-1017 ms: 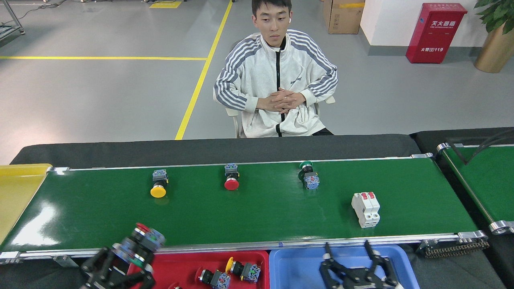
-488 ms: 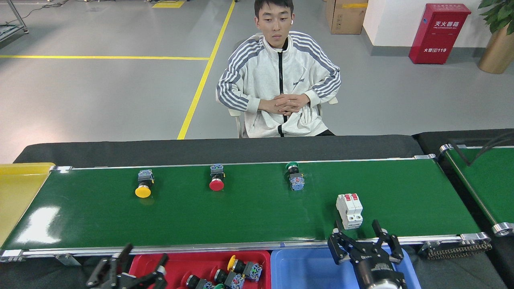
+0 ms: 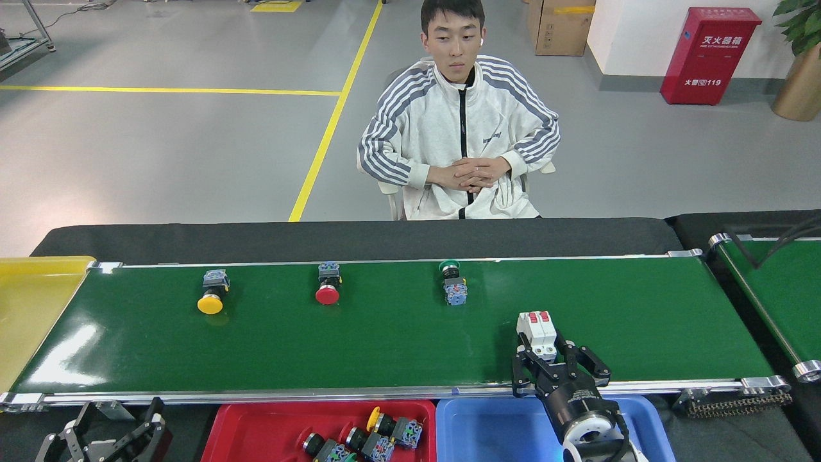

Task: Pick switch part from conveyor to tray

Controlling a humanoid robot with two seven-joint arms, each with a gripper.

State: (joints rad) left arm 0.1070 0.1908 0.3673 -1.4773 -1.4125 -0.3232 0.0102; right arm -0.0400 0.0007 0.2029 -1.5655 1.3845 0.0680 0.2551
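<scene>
1. The left gripper (image 3: 109,436) sits at the bottom left corner, below the near rail of the conveyor (image 3: 385,346). Its dark fingers are spread apart and point up, with nothing between them.
2. Just right of that pincer lies the red tray (image 3: 256,427). It holds several push-button switch parts (image 3: 362,439) in a cluster at its right side, one with a yellow cap.
3. Beside the red tray, under the right arm, is a blue tray (image 3: 487,427). The right arm rises from the bottom edge over it, its round silver wrist facing the camera and the forearm leaning up and slightly left.
4. The right gripper (image 3: 557,359) reaches over the near rail onto the belt. Its black fingers are closed on a white circuit breaker with red toggles. Its tips are right at the near end of the breaker (image 3: 537,333).
5. Farther along the belt, up and left of the right pincer, stands a green-capped switch (image 3: 453,285). Further left lie a red-capped switch (image 3: 328,287) and a yellow-capped switch (image 3: 212,295), all near the far rail and well apart from each other.
6. A yellow tray (image 3: 32,301) abuts the belt's left end, and a second green belt (image 3: 786,289) shows at the right edge.
7. Beyond the conveyor a person (image 3: 462,128) sits with hands clasped.
</scene>
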